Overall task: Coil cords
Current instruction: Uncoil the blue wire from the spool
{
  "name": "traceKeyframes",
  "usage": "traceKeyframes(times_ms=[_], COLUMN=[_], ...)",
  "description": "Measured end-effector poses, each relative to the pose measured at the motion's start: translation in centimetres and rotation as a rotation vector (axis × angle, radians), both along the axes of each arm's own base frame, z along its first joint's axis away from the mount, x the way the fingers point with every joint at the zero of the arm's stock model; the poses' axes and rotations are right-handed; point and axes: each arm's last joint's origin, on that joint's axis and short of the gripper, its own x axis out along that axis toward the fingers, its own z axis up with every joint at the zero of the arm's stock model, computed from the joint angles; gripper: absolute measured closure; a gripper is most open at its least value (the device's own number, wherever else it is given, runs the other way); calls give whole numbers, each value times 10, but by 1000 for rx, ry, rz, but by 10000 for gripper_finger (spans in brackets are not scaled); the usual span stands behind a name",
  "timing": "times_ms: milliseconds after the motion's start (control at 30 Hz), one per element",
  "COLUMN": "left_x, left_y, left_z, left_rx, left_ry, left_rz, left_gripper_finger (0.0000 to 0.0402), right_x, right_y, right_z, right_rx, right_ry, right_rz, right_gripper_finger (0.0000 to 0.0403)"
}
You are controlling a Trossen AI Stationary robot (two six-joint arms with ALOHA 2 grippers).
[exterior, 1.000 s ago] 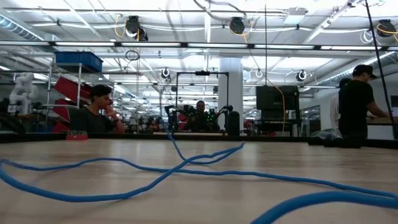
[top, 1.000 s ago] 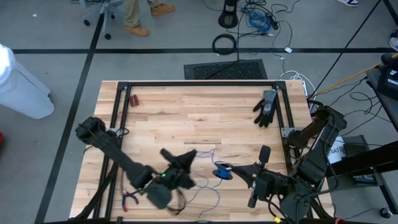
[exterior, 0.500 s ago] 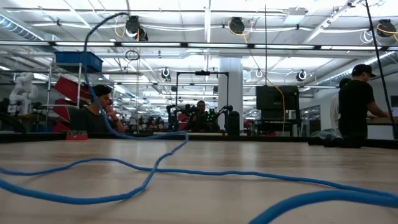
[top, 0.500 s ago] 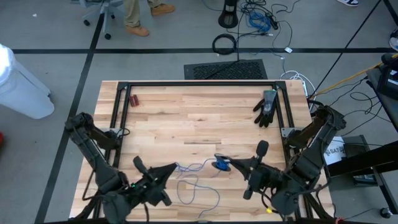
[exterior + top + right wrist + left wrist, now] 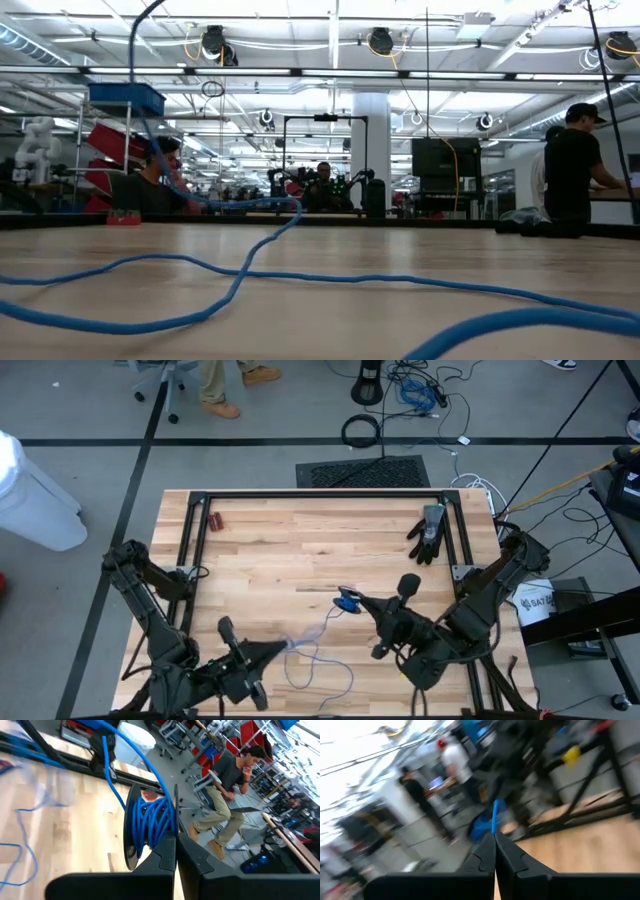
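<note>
The cord is thin and blue. Part of it is wound into a small coil point(image 5: 346, 598) point(image 5: 152, 822) on a black spool, on which my right gripper point(image 5: 358, 600) point(image 5: 176, 840) is shut, at mid-table. From the coil a strand runs to my left gripper point(image 5: 283, 648) point(image 5: 495, 837), which is shut on it near the table's front edge. The rest of the cord lies in slack loops point(image 5: 325, 672) point(image 5: 240, 275) on the wood between the two grippers. In the low view one strand point(image 5: 133, 60) rises steeply off the table. My left gripper pinches a single strand of the cord point(image 5: 494, 817) between its two fingertips, and the strand sticks out just beyond them. The fingers lie about level and point toward the table's right. The strand is off the table here. My right gripper pinches the rim of the black spool between its two fingers. The fingers point toward the table's left and slant slightly down. The coil stands upright ahead of the fingertips, lifted off the table, and its free strand point(image 5: 107, 765) trails away to the left.
A black glove point(image 5: 428, 532) lies at the far right of the table and a small red object point(image 5: 215, 520) at the far left. A black frame point(image 5: 320, 494) runs round the table top. Bare wood lies across the middle and far half.
My left gripper has swung from mid-table back toward the near left corner and risen. It has drawn its strand up off the wood and shifted the loose loops. My right gripper has carried the coil toward the table's left and far side.
</note>
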Motion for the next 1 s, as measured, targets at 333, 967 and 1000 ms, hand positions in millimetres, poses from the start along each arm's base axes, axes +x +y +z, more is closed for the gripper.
traceKeyframes(times_ms=[333, 967, 1000], left_x=[25, 83, 80], left_y=[0, 20, 20], left_z=[-9, -52, -49], left_rx=[-15, 52, 58], left_ry=[-13, 90, 82], left_rz=[-307, -287, -260], left_gripper_finger=[401, 392, 390], right_x=[17, 4, 3], right_y=[-15, 23, 23], right_z=[-6, 12, 12], right_rx=[-110, -198, -201], right_ry=[-26, -129, -126], right_rz=[-141, -102, -98], right_gripper_finger=[403, 403, 403])
